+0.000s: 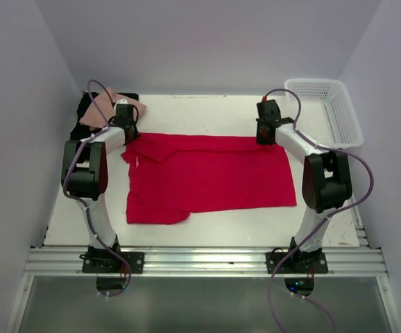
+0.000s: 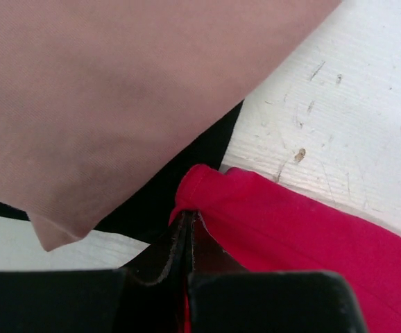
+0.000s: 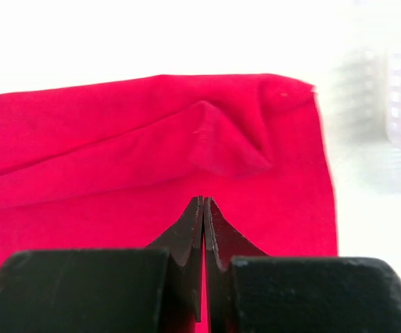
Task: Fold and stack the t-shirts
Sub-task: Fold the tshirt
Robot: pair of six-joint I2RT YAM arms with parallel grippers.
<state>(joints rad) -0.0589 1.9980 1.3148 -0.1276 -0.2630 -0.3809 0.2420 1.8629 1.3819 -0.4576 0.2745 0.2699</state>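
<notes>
The red t-shirt [image 1: 207, 180] lies spread on the tabletop [image 1: 221, 223], its far left corner pinched tight by the left gripper [image 1: 127, 129] and the right gripper [image 1: 266, 133] shut and empty above it. The left gripper's bite looks shallow, so the cloth may slip mid-fold. That gripper could also snag the black t-shirt [image 1: 88, 112] lying under the pink t-shirt [image 1: 114, 105] just beyond.

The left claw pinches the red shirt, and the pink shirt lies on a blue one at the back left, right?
No. The pink shirt lies on a black shirt, not blue, as the left wrist view shows. The left claw does pinch the red shirt.
</notes>
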